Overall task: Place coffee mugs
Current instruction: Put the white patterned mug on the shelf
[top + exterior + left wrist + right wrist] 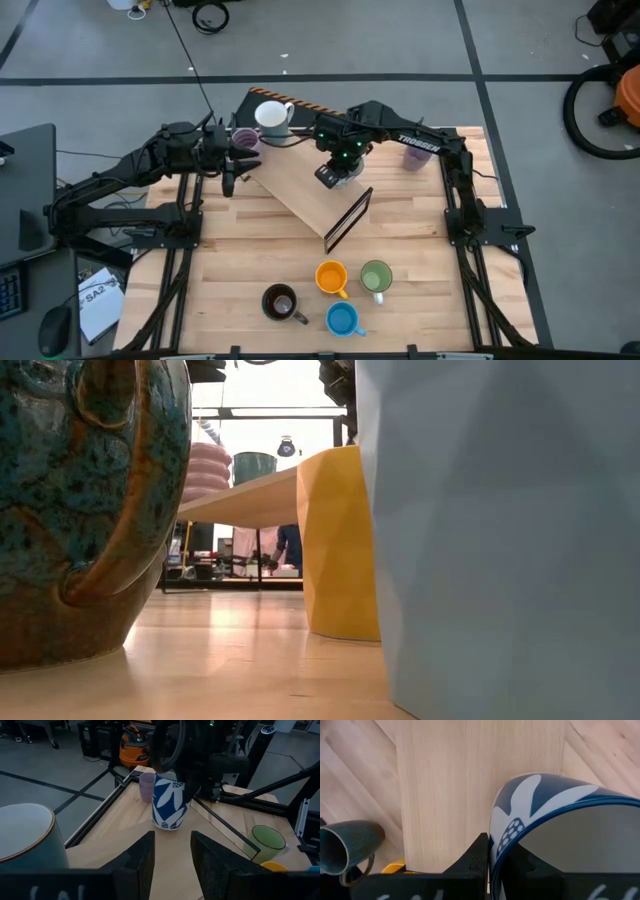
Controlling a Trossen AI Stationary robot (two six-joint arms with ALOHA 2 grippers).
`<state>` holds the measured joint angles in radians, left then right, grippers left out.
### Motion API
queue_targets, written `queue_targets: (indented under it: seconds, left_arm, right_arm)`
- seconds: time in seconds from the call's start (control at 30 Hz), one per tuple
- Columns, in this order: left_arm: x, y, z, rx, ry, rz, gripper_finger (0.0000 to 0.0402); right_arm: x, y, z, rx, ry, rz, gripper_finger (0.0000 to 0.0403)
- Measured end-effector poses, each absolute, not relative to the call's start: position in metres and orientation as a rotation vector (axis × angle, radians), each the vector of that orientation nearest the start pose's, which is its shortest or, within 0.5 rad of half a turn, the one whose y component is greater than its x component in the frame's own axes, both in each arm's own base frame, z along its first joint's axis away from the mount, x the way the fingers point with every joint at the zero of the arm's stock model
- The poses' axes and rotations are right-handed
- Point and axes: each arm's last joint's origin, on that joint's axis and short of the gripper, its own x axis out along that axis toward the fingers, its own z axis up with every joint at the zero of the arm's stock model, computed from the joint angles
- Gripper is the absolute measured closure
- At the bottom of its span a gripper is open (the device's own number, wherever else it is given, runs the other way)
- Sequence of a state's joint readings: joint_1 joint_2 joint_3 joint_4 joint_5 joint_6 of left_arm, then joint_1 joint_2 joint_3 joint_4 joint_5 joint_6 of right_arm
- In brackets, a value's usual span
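A white mug with blue leaf pattern (169, 802) stands upright over the raised wooden board (300, 190) at mid-table, with my right gripper (340, 168) shut on it from above. My left gripper (172, 855) is open to the left of the board, beside a lilac mug (245, 138), touching nothing. A teal mug (272, 115) stands at the board's far end and a second lilac mug (415, 150) at the far right. The orange (332, 277), green (376, 276), brown (280, 300) and blue (343, 318) mugs stand near the table's near edge. My right gripper holds the patterned mug by its rim (494, 851), one finger inside the mug and one finger (475, 862) outside its wall. The fingers come from above, pointing down. The mug is upright, its base (167, 824) at the board's top; whether it rests there, I cannot tell.
The board (125, 830) slopes across mid-table on a dark frame (350, 215). Three of the near mugs fill the low view, brown (80, 510), orange (340, 540) and blue (500, 540). Bare wood (240, 250) lies left of them. A person (290, 545) shows beyond the table.
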<state>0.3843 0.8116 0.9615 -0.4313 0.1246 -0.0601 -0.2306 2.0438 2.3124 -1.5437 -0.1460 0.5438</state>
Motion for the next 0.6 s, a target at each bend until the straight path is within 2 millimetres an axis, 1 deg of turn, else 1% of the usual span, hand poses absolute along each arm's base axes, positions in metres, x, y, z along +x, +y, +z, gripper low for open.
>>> queue_targets:
  seconds: [0.3, 0.6]
  left_arm:
    - [0.1535, 0.0582, 0.3642, -0.129, 0.265, 0.267, 0.0269]
    - [0.1535, 0.0584, 0.3642, -0.128, 0.265, 0.274, 0.0269]
  right_arm:
    - [0.3812, -0.0851, 0.3679, 0.728, 1.206, -0.391, 0.0363]
    - [0.3879, -0.0855, 0.3693, 0.763, 1.143, -0.364, 0.0337]
